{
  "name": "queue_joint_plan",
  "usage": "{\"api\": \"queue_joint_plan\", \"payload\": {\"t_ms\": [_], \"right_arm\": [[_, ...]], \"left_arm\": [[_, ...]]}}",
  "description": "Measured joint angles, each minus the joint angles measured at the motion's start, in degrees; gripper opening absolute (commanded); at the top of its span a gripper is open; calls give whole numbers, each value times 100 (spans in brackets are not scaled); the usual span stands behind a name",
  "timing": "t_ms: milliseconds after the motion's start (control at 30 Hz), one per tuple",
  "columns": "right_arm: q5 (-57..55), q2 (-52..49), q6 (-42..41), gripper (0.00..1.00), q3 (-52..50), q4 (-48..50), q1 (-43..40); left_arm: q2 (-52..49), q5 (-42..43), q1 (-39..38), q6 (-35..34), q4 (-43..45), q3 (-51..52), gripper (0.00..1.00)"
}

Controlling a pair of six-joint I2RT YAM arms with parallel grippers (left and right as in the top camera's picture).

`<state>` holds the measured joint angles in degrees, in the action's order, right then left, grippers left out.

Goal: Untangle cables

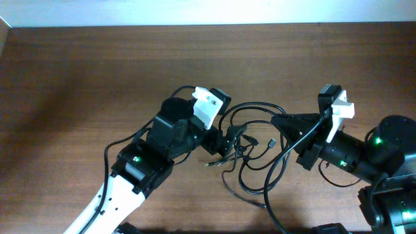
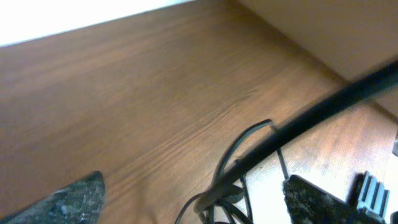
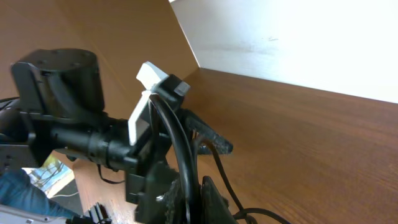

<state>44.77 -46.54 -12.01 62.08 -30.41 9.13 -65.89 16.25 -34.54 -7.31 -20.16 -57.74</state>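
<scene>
The cables [image 1: 249, 151] are thin black cords hanging in a loose tangle above the wooden table between my two grippers, with loops toward the back [image 1: 255, 106] and the front [image 1: 251, 189]. A small plug end [image 1: 270, 142] is inside the loops. My left gripper [image 1: 227, 142] is open at the tangle's left edge. In the left wrist view its fingers [image 2: 196, 202] stand wide apart, with cable strands [image 2: 249, 167] between them. My right gripper [image 1: 278, 122] is shut on a black cable [image 3: 180, 146], which runs up out of its pinched fingers [image 3: 196, 199].
The brown table [image 1: 97, 71] stretches left and back to a pale wall. The left arm's white-capped wrist [image 1: 207, 107] and the right arm's body [image 1: 364, 153] stand close on either side of the tangle. The left arm [image 3: 68, 118] fills the left of the right wrist view.
</scene>
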Motion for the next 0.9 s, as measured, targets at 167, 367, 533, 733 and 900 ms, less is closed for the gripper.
{"api": "queue_joint_plan", "payload": {"t_ms": [167, 367, 533, 733, 900], "right_arm": [[68, -2, -2, 4, 0, -15, 0], [79, -2, 0, 4, 0, -31, 0], [76, -2, -2, 4, 0, -87, 0], [-13, 0, -2, 8, 0, -105, 0], [-887, -20, -4, 26, 0, -634, 0]], "left_arm": [[-35, -1329, -4, -15, -444, 0, 9], [-35, -2883, -4, -151, -588, 0, 10], [-35, -3324, -4, -170, -590, 0, 12], [-35, -3497, -4, -299, -603, 0, 39], [-35, -3038, -4, -363, -619, 0, 59]]}}
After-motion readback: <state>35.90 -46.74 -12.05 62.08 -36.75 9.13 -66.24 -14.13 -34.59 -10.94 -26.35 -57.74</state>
